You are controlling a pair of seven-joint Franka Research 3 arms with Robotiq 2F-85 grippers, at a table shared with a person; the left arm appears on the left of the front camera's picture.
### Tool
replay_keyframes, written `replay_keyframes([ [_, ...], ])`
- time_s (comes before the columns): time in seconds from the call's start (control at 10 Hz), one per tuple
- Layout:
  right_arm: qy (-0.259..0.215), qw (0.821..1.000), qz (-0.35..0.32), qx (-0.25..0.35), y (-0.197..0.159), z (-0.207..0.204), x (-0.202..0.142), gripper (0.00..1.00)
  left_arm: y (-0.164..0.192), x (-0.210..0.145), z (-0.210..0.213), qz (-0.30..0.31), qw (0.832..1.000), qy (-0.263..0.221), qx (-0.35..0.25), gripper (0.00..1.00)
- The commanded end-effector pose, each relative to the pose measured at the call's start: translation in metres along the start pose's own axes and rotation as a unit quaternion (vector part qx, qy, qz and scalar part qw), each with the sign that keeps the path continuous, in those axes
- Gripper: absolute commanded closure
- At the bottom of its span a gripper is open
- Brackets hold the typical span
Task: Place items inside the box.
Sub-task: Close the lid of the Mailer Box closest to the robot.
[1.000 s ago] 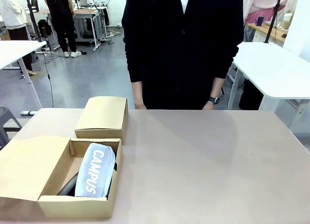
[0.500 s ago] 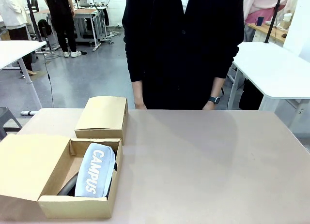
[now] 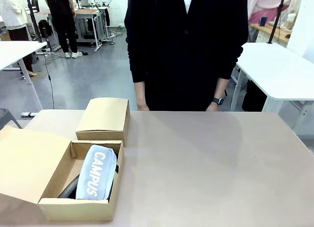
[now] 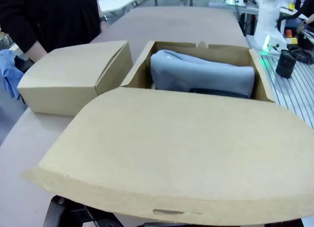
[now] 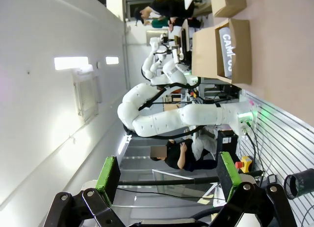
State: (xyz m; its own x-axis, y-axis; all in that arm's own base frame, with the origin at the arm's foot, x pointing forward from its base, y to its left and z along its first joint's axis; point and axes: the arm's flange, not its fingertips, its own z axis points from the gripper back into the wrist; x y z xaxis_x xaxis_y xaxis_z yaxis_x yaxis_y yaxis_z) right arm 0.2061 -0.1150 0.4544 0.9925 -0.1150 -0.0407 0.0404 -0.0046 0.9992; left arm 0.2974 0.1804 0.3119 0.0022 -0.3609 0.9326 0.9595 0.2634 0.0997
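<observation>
The open box [image 3: 81,180] sits at the tabletop's [image 3: 206,163] near left corner, its wide lid flap [image 3: 29,161] folded out to the left and tilted up a little off the surface, which I judge to be the left arm's doing: in the left wrist view that flap [image 4: 181,153] lies straight across the lower half of the picture, directly over the left claw, and just beyond its far edge the box cavity opens with the grey pencil case [image 4: 201,75] lying inside. The case [image 3: 95,172], lettered "CAMPUS", lies lengthwise in the box on top of something dark [image 3: 71,188] that I cannot identify from here; with the packing apparently done, raising the flap looks like the start of closing. The left claw stands wide open, though only a bit of dark linkage shows under the flap's near edge, and the fingers do not pinch the cardboard but merely push it from below. A second, closed box [image 3: 104,119] stands just beyond the open one, to the left of the cavity in the left wrist view [image 4: 73,75]. The right claw [image 5: 167,180] is parked well away from all this, pointing off the tabletop toward the room; its green-padded fingers [image 5: 109,172] are spread wide with nothing between them, and the open box [image 5: 223,50] with the case shows small and far off at the top of its view. The person [image 3: 186,45] stands at the far side with arms down, not reaching in
</observation>
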Motion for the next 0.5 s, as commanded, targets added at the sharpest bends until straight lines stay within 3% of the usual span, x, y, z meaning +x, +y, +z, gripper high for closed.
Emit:
replay_keyframes([
  [0.0, -0.001, 1.0, 0.002, 0.005, 0.006, 0.0, -0.001, 0.0, -0.025, 0.024, -0.03, 0.006, 0.999, -0.033, 0.015, 0.0],
  [0.4, -0.001, 1.0, 0.002, 0.005, 0.006, 0.0, -0.001, 0.0, -0.043, 0.073, -0.08, 0.011, 0.998, -0.067, -0.017, 0.0],
])
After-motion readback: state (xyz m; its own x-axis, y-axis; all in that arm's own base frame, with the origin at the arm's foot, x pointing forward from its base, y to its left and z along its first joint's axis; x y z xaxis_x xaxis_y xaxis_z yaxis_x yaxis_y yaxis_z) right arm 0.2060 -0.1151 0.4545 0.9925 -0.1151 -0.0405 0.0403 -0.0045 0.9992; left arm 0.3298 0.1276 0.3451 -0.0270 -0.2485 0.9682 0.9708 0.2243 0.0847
